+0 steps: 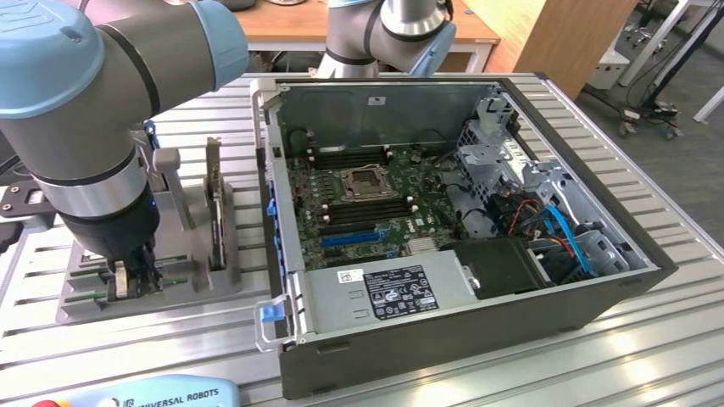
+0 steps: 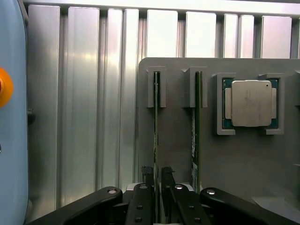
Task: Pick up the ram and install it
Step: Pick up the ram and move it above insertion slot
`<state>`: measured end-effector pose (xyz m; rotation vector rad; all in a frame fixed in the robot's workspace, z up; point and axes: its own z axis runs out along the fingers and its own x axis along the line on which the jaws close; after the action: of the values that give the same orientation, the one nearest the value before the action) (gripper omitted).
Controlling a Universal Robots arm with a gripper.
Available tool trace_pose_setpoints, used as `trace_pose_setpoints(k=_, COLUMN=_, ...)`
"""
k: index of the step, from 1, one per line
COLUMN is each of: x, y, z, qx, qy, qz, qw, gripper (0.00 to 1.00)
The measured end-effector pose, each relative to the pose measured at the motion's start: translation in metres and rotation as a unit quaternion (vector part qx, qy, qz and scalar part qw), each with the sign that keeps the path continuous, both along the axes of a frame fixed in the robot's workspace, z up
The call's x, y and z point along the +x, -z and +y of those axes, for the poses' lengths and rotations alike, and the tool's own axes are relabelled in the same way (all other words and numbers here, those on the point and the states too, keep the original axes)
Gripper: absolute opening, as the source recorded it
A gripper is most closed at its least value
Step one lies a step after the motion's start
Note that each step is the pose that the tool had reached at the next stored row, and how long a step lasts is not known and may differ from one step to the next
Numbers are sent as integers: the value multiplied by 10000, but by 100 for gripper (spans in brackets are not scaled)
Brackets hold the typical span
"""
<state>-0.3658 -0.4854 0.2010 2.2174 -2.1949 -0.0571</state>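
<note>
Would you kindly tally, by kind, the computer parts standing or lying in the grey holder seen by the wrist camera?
Ram sticks: 2
Processor chip: 1
Total: 3

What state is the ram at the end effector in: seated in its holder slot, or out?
Seated. The ram stands on edge, its end inside the gray holder's slot. The end effector is at it.
</note>
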Motion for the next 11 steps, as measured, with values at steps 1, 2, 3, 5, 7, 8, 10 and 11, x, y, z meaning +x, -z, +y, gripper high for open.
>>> trace_pose_setpoints(k=1, x=0, y=-1, z=0, qx=0, qy=0, qz=1, qw=10000, gripper=21)
trace_pose_setpoints(k=2, x=0, y=-1, z=0, qx=-1, qy=0, qz=1, qw=10000, gripper=21)
trace_pose_setpoints(k=3, x=0, y=-1, z=0, qx=0, qy=0, qz=1, qw=10000, gripper=21)
trace_pose_setpoints(k=5, x=0, y=-1, z=0, qx=-1, qy=0, qz=1, qw=10000, gripper=21)
trace_pose_setpoints(k=7, x=0, y=-1, z=0, qx=-1, qy=0, qz=1, qw=10000, gripper=21)
trace_pose_setpoints(k=8, x=0, y=-1, z=0, qx=-1, qy=0, qz=1, qw=10000, gripper=21)
trace_pose_setpoints(k=10, x=1, y=-1, z=-1, qx=-1, qy=0, qz=1, qw=10000, gripper=20)
trace_pose_setpoints(k=11, x=1, y=-1, z=-1, qx=-1, qy=0, qz=1, qw=10000, gripper=13)
